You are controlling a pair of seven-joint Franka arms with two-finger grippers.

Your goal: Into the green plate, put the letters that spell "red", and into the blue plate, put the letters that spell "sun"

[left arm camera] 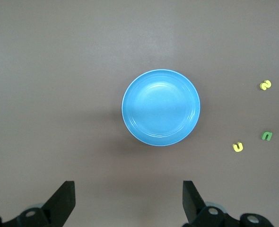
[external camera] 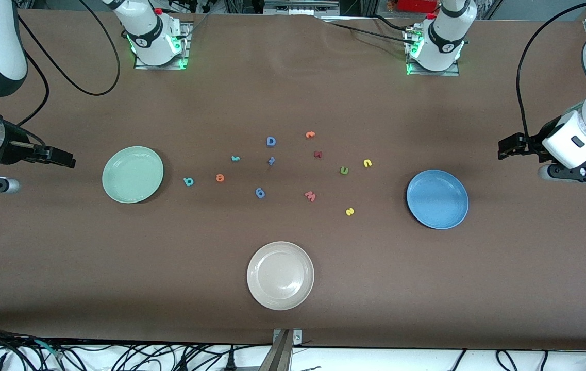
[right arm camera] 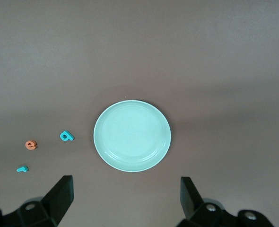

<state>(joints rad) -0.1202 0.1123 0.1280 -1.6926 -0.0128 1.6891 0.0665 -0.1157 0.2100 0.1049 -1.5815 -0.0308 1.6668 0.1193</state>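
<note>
Table [external camera: 293,93] covered in brown cloth, arm bases along the edge farthest from the front camera.

Left gripper [external camera: 504,147] is held in the air over bare cloth at the left arm's end of the table, just outside the blue plate [external camera: 437,199]; in its wrist view the fingers [left arm camera: 64,201] stand wide apart with nothing between them. Right gripper [external camera: 68,158] is held over bare cloth at the right arm's end, just outside the green plate [external camera: 133,174]; fingers [right arm camera: 61,196] likewise fully spread, holding nothing.

Three plates, all with nothing in them: the green plate toward the right arm's end, the blue plate toward the left arm's end, and a cream-white plate [external camera: 280,275] midway between, nearest the front camera.

Letters scattered on the cloth between the green and blue plates:
- teal "d" [external camera: 188,181], closest letter to the green plate
- orange "e" [external camera: 220,178], beside the "d"
- teal "r" [external camera: 235,158], a little farther from the camera than the "e"
- olive "n" [external camera: 344,170] and yellow "u" [external camera: 367,163], side by side, toward the blue plate
- yellow "s" [external camera: 350,211], nearer the camera than those two
- blue capital "D" [external camera: 271,141], centre of the table
- small blue letter [external camera: 271,161] just below the "D", shape unclear
- blue round letter [external camera: 260,192]
- second orange letter [external camera: 310,135]
- dark red letter [external camera: 317,154]
- pink "w" [external camera: 310,196]

No letters touch one another.
</note>
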